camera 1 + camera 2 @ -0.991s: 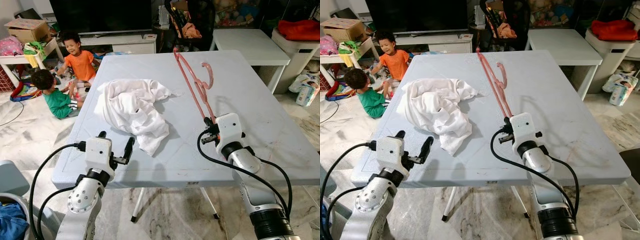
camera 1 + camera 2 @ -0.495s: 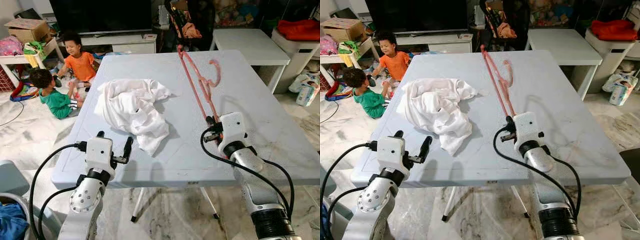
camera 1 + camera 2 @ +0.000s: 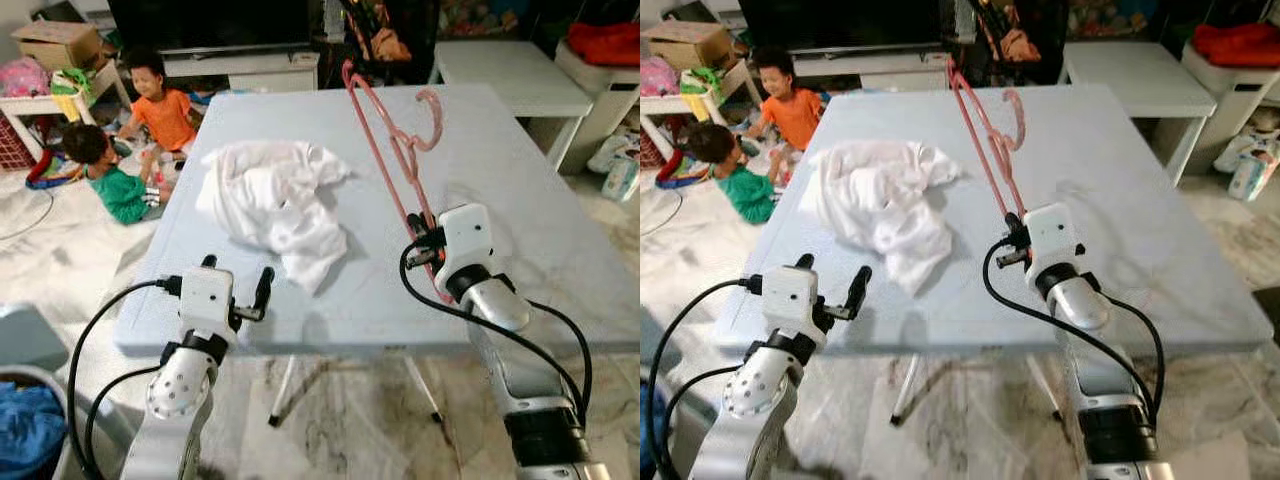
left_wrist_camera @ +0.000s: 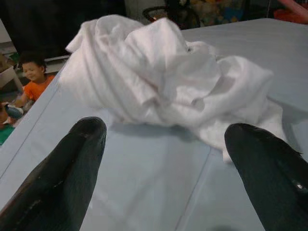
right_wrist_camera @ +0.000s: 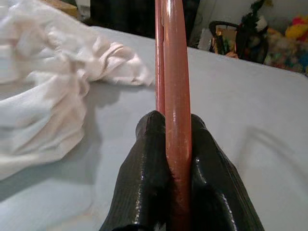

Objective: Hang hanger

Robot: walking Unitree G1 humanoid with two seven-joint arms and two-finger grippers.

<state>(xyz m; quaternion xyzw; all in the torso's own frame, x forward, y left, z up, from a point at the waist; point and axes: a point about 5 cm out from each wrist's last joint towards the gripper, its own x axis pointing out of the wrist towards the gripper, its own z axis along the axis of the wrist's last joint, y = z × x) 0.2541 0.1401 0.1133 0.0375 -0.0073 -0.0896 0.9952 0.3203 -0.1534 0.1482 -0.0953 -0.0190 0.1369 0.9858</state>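
Right pincer is clamping the hanger, raised above the tabletop near its front edge. Left pincer is hovering apart. Advisable: keeping grip firm, clearing the shirt.

A cloth lies heaped on the left half of the surface. The left gripper sits at the near edge, just before the cloth, its fingers spread apart. The right gripper is over the near right part, clamped on the bar of a hanger, which rises from it, leaning away toward the far edge, right of the cloth. On the floor beyond the left edge sit two children. A second table stands behind, to the right.
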